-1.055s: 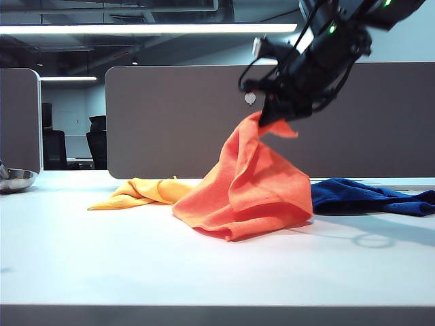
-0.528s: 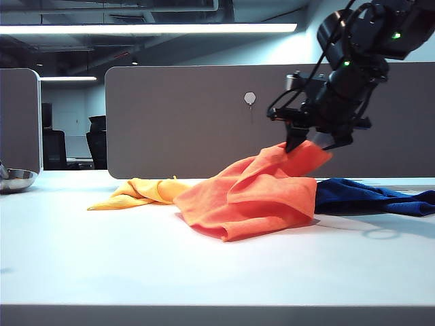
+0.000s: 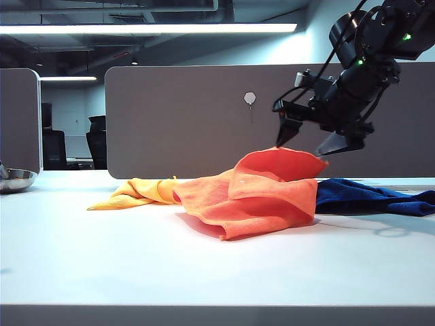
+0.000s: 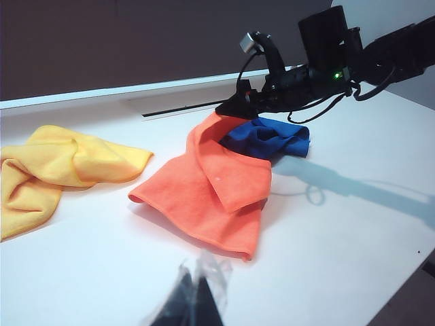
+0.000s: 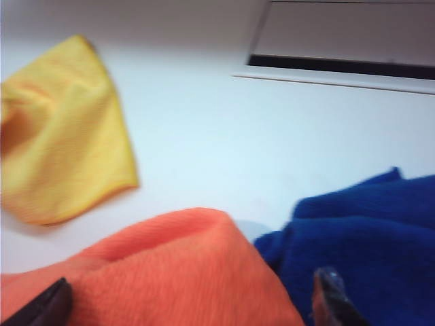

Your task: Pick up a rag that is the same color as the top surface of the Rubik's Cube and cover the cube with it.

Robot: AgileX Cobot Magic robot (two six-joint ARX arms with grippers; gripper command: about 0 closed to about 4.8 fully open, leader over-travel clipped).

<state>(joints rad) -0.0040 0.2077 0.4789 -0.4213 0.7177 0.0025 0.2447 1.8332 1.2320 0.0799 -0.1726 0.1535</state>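
Right gripper [image 3: 315, 141] hangs just over the rag [image 3: 255, 193], fingers spread wide, holding nothing. Rag's heaped up, presumably hiding the cube. Left gripper [image 4: 192, 299] sits higher; its fingers are shut

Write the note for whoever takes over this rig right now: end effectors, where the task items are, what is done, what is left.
Right end effector: open, empty, hanging just above the rag's raised fold.
Left end effector: high over the bare near table, holding nothing; it is shut.
The rag, orange, lies heaped on the table between the yellow cloth and the dark blue cloth.
The Rubik's Cube shows in no view; it may be under the rag.
Done: the rag is on the table, out of the grip.
Left: confirm the cube is fully covered, then pull the right arm clear.
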